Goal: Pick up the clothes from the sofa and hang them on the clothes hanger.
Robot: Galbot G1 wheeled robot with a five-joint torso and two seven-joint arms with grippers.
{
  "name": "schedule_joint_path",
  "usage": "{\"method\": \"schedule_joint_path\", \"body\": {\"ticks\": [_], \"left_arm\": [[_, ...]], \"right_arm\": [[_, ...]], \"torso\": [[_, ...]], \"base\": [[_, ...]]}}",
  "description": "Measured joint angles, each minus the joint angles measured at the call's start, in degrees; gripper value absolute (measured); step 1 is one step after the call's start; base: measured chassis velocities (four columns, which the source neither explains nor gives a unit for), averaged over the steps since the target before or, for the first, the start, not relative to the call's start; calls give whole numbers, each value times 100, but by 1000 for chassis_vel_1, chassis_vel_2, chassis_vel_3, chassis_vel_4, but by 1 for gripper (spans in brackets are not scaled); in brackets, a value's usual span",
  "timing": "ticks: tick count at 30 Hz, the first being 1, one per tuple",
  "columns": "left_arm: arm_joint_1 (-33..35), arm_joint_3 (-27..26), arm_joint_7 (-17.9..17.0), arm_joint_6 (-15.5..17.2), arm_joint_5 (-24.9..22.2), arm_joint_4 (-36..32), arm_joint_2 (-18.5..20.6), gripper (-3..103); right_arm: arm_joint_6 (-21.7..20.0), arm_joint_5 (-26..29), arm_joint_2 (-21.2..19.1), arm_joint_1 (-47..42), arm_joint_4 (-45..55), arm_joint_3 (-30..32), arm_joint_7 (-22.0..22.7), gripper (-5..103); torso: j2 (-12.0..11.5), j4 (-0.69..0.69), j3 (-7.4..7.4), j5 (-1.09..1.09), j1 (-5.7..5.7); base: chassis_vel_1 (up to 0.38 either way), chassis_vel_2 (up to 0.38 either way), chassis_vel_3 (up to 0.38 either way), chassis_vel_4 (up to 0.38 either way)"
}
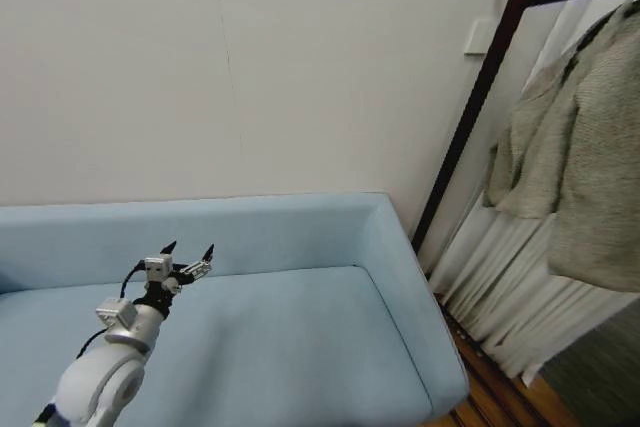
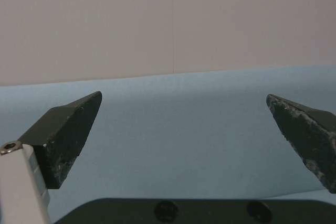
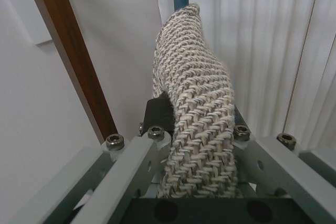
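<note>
Below and ahead of our left gripper (image 1: 191, 247) the sofa (image 1: 300, 347) stretches pale blue. Those jaws stand wide apart above the seat, touching nothing. Well off to their right rises the rack (image 1: 470, 117), dark wood with bars near the top. On it hangs the sweater (image 1: 570, 157), a grey knit. Our right gripper (image 3: 199, 121) has its jaws clamped on a fold of that sweater, with the rack just beside them.

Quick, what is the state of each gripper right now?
Left gripper: open, holding nothing, above the sofa.
Right gripper: closed on the knitted sweater.
</note>
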Motion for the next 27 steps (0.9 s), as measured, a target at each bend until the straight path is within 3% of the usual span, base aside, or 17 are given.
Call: {"method": "schedule_joint_path", "body": {"ticks": [17, 19, 22, 26, 27], "left_arm": [[-241, 245, 6, -4, -4, 226, 34, 100], [-278, 282, 5, -8, -4, 270, 29, 100], [-306, 317, 5, -15, -3, 297, 29, 100], [-359, 388, 5, -19, 2, 360, 41, 100], [-361, 390, 5, -20, 2, 364, 43, 100]], "right_arm": [[13, -361, -472, -444, 685, 215, 2, 8], [13, -572, -618, -552, 846, 232, -87, 19], [12, -621, -668, -623, 894, 275, -91, 24], [12, -753, -761, -834, 1011, 471, -117, 45], [12, -795, -776, -851, 1034, 493, -133, 45]], "torso": [[0, -2, -1, -1, 0], [0, -3, -1, 2, -1], [0, -5, -1, 3, 0], [0, -2, 0, 2, 0], [0, -1, 0, 2, 0]], "base": [[0, 0, 0, 0], [0, 0, 0, 0], [0, 0, 0, 0], [0, 0, 0, 0], [0, 0, 0, 0]]}}
